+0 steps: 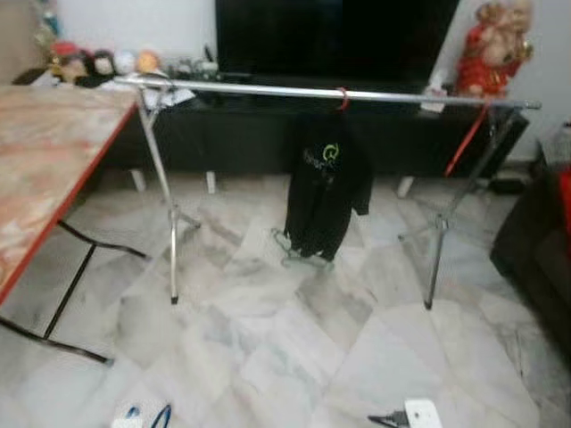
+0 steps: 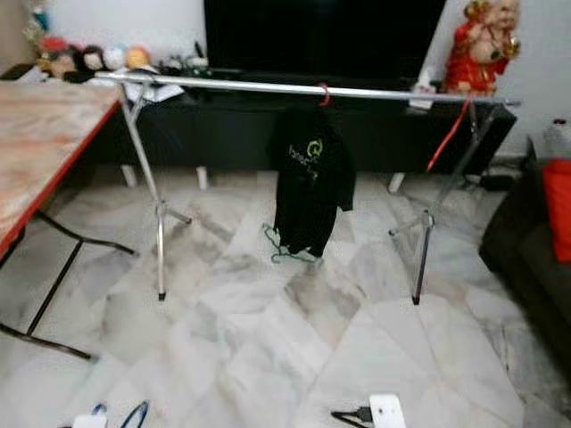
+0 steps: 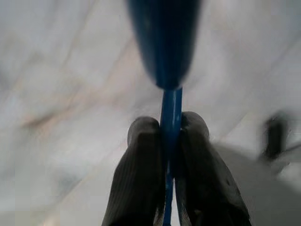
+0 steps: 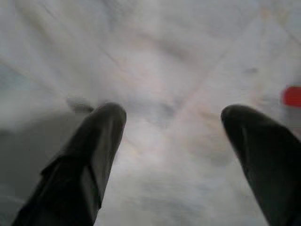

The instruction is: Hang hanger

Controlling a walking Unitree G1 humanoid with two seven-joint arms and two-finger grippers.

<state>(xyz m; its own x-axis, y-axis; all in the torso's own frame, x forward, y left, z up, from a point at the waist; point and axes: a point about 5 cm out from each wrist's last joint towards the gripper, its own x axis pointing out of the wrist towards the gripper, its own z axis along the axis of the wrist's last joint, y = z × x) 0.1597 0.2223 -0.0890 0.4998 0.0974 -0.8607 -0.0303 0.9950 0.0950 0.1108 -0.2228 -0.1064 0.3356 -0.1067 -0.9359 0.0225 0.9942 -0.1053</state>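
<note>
One blue hanger point(image 3: 170, 117), nipped tight between the black fingers point(image 3: 138, 179) of the left gripper point(image 3: 170, 123), carried low over the marble floor point(image 1: 268, 348); blue tip just in sight at the bottom left of the head views point(image 1: 161, 415). Carrying stage, by the look of it, with the hanging itself not yet begun. Next: lift the hanger up to the silver rail point(image 1: 268, 90), turn its hook over a bare stretch of bar, most likely left of the dark shirt, lower until it catches, then let go.

From the left: wooden table with red edge point(image 1: 45, 152) on black legs, small toys on the low dark cabinet point(image 1: 241, 134) behind it. Rail running across on two splayed silver stands, near and straight ahead. Black shirt point(image 1: 323, 187) already hanging mid-rail from a red hanger point(image 1: 342, 96). Big dark screen behind. Red figurine point(image 1: 491, 49) at the far right, dark sofa edge below it.

Right gripper point(image 4: 171, 122) spread wide, nothing in it, pointed down at bare marble.
</note>
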